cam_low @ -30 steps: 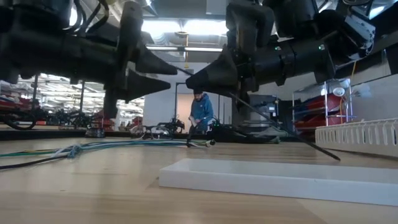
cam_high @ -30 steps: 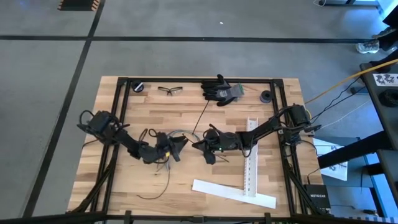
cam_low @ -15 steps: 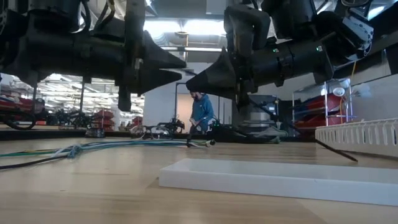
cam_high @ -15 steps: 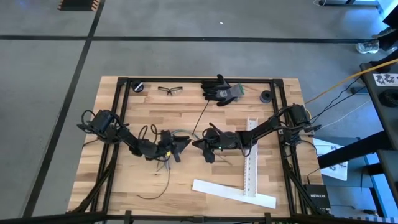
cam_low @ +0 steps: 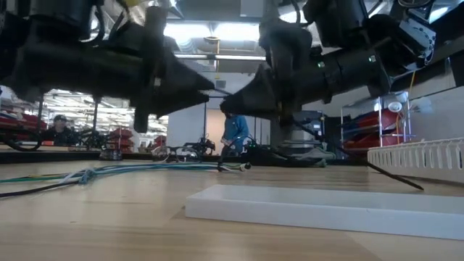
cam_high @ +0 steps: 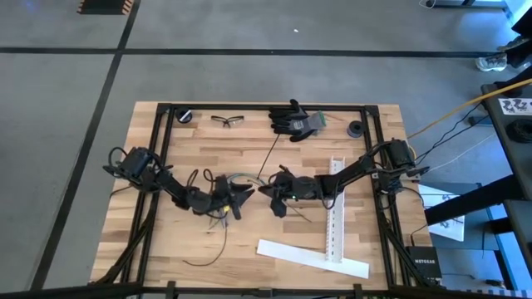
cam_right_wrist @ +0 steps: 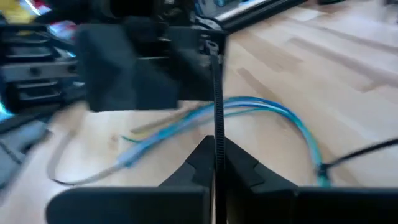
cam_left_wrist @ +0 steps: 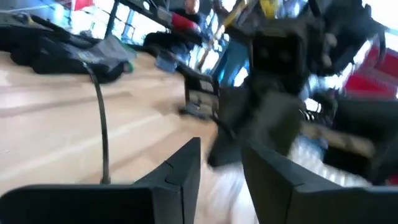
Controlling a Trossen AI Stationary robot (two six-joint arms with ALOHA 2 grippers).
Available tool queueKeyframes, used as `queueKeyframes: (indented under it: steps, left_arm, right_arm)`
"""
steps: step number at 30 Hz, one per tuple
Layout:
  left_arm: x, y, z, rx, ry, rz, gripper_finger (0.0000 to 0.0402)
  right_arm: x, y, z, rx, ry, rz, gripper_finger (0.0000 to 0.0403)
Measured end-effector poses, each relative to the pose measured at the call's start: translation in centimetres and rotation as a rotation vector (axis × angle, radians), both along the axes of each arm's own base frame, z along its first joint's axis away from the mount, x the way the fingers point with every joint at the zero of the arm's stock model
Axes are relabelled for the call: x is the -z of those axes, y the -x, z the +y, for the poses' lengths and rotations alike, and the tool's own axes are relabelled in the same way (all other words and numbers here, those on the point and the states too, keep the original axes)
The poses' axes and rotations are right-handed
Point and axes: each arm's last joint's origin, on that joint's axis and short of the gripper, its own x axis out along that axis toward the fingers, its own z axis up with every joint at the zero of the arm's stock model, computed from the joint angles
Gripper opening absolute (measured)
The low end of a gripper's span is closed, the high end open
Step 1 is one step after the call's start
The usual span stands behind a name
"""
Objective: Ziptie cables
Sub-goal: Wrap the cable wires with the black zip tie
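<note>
Since the earlier frame, left gripper has advanced toward right gripper, fingers slightly apart, holding nothing visible. Cables lie on counter below. Right gripper pinches a slanting ziptie.

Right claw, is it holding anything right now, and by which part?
Yes. The right claw is shut on a black ziptie, pinching it partway along; the far tip is free.

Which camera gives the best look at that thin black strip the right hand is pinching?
The right wrist view: the ziptie runs straight from the shut right hand. High view shows only a thin line; the low and left wrist views show it unclearly.
</note>
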Motion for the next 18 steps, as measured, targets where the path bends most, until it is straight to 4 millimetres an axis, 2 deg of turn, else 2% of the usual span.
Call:
queueKeyframes:
  steps: [5, 9, 15, 18]
  left_arm:
    - [0.4, 1.0, -0.3, -0.008, 0.010, 0.008, 0.0100]
    - [0.5, 1.1, -0.3, -0.022, 0.099, -0.027, 0.0100]
    - [0.6, -0.3, 1.1, -0.134, 0.317, -0.108, 0.0100]
    - [0.5, -1.1, 1.4, -0.152, 0.352, -0.114, 0.0100]
  right_arm:
    - [0.8, 0.3, -0.2, 0.052, 0.067, 0.086, 0.0000]
    - [0.7, 0.4, 0.1, 0.106, 0.142, 0.105, 0.0000]
    - [-0.6, -0.7, 2.2, 0.201, 0.378, 0.212, 0.0000]
    - [-1.3, -1.2, 3.0, 0.249, 0.512, 0.301, 0.0000]
